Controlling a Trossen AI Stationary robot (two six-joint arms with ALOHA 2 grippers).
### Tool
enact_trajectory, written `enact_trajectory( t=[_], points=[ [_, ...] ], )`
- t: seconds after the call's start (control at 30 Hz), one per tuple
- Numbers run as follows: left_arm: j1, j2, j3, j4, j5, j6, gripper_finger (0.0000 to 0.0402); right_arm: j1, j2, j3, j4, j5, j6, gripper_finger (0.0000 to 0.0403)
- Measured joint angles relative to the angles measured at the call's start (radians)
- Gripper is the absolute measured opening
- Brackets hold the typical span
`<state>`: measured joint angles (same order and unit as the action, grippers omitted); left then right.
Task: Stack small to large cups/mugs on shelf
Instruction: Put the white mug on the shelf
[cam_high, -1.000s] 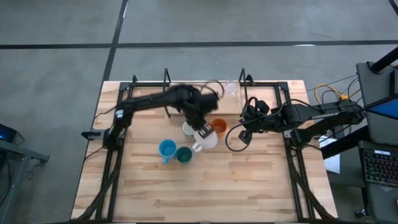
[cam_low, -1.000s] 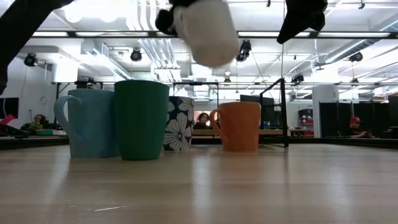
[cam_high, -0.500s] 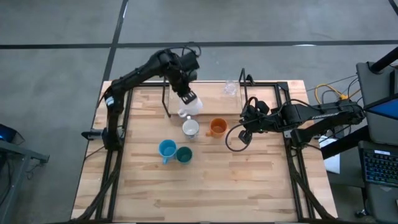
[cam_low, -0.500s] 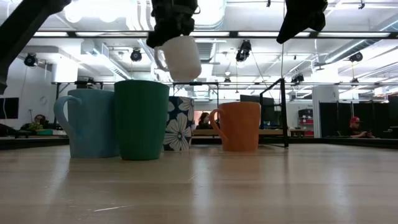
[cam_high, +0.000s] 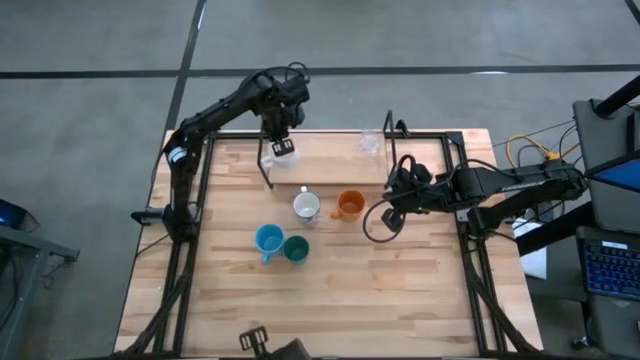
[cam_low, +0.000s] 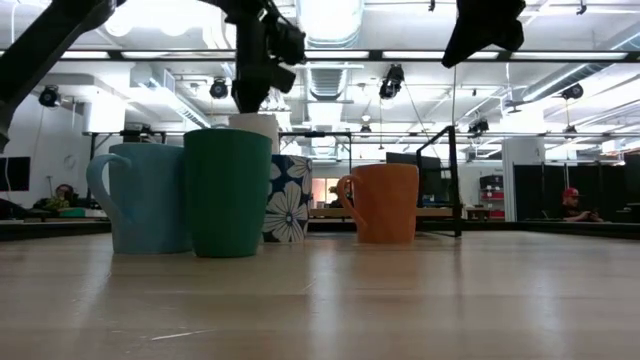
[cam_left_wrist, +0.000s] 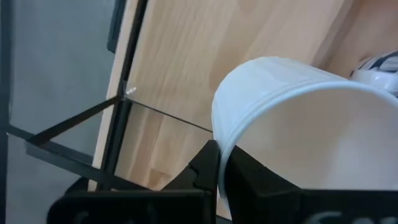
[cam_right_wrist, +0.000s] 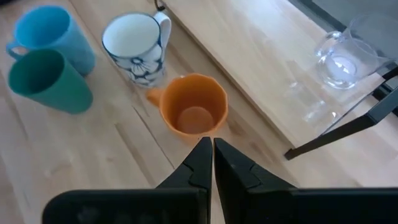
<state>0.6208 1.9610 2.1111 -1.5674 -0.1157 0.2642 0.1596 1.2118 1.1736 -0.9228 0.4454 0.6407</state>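
Left gripper (cam_high: 281, 140): pinching the rim of a plain white cup (cam_high: 284, 148), held low over the light-wood shelf plank (cam_high: 330, 158) near its wire-frame end, apparently for setting down.
Right gripper (cam_right_wrist: 207, 163): fingers pressed together, empty, waiting just beside the orange mug (cam_right_wrist: 193, 112).
Open room: bare plank runs from the white cup toward the small clear glass (cam_high: 371, 142).

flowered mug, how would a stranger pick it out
Find the shelf along the table's back edge. Just in front of it stand two mugs: the orange mug and, beside it, the flowered mug, the only one with dark blue flowers on white.
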Motion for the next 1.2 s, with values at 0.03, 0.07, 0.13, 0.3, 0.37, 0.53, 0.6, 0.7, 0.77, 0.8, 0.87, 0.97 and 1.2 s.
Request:
enact_trajectory(
  t=[0.03,0.07,0.13,0.3,0.37,0.53,0.6,0.7,0.77,0.8,0.87,0.97,1.2],
  points=[
    [0.004,0.0,-0.011,0.0,0.0,0.001,0.0,0.0,0.0,0.0,0.011,0.0,0.005,0.0008],
    [0.008,0.0,-0.022,0.0,0.0,0.001,0.0,0.0,0.0,0.0,0.025,0.0,0.008,0.0008],
    [0.014,0.0,-0.043,-0.005,-0.003,0.0,0.0,0.0,0.0,-0.002,0.055,0.0,0.014,0.0008],
    [0.015,0.0,-0.055,-0.003,-0.006,-0.028,0.0,-0.001,0.0,-0.015,0.116,0.001,0.014,0.0008],
    [0.015,0.0,-0.056,0.007,-0.003,-0.043,0.0,-0.001,0.0,-0.021,0.129,0.005,0.016,0.0008],
    [0.015,-0.001,-0.05,0.064,0.054,-0.095,0.0,-0.001,0.001,-0.032,0.129,0.019,0.041,0.0008],
    [0.015,-0.001,-0.052,0.099,0.053,-0.117,0.0,-0.001,0.001,-0.034,0.127,0.02,0.046,0.0008],
    [0.023,0.004,-0.054,0.149,0.053,-0.174,0.0,-0.001,0.001,-0.034,0.128,0.02,0.057,0.0008],
    [0.038,0.018,-0.054,0.15,0.054,-0.236,0.0,-0.001,0.001,-0.034,0.129,0.02,0.06,0.0008],
    [0.046,0.029,-0.055,0.143,0.054,-0.267,0.0,-0.001,0.001,-0.034,0.129,0.02,0.061,0.0008],
    [0.063,0.05,-0.055,0.133,0.065,-0.315,0.0,-0.001,0.001,-0.034,0.129,0.02,0.067,0.0008],
    [0.078,0.075,-0.039,0.088,0.081,-0.358,0.0,0.0,0.001,-0.034,0.128,0.02,0.078,0.0008],
    [0.115,0.083,-0.003,0.066,0.106,-0.376,0.0,0.0,0.001,-0.034,0.128,0.02,0.088,0.0008]
  ],
)
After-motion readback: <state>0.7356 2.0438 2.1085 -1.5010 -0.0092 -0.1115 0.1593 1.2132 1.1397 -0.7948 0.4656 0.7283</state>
